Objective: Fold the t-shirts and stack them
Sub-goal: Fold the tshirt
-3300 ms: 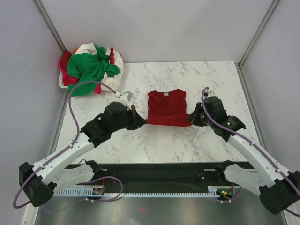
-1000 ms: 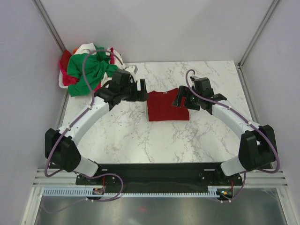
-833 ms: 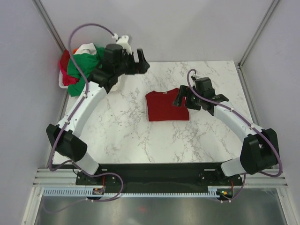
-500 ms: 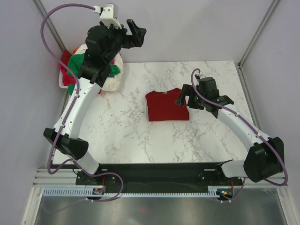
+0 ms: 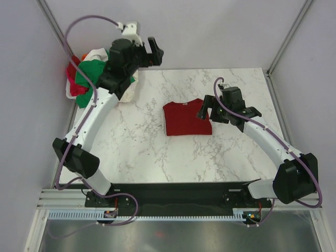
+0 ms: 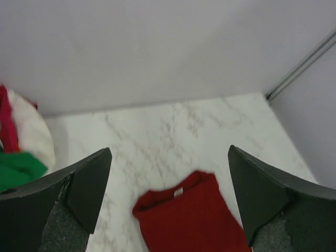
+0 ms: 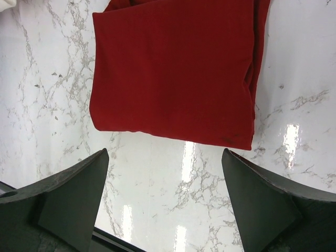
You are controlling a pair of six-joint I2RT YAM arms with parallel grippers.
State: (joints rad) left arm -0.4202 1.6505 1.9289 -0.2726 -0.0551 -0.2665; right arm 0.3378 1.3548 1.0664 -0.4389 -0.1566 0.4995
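Note:
A dark red t-shirt [image 5: 187, 118] with a small white tag lies folded in a rectangle at the middle of the marble table [image 5: 157, 157]. It shows partly in both wrist views [image 6: 191, 220]. Crumpled t-shirts sit in a pile at the back left: green [image 5: 85, 73], white [image 5: 98, 54] and red [image 5: 74, 88]. My left gripper [image 5: 154, 51] hangs open, high up by the back wall, just right of the pile. Just off the folded shirt's right edge, my right gripper [image 5: 227, 113] is open and holds nothing.
Grey walls close the table in at the back and on both sides, with metal posts in the back corners [image 5: 286, 37]. The left arm's purple cable [image 5: 89, 21] loops above the pile. The pile's white cloth [image 6: 31, 131] and green cloth [image 6: 18, 168] show at the left wrist view's edge.
My left gripper has left the folded shirt's left edge and risen up and back toward the pile. The right gripper has drawn slightly back off the shirt. The shirt's raised front edge has been laid down.

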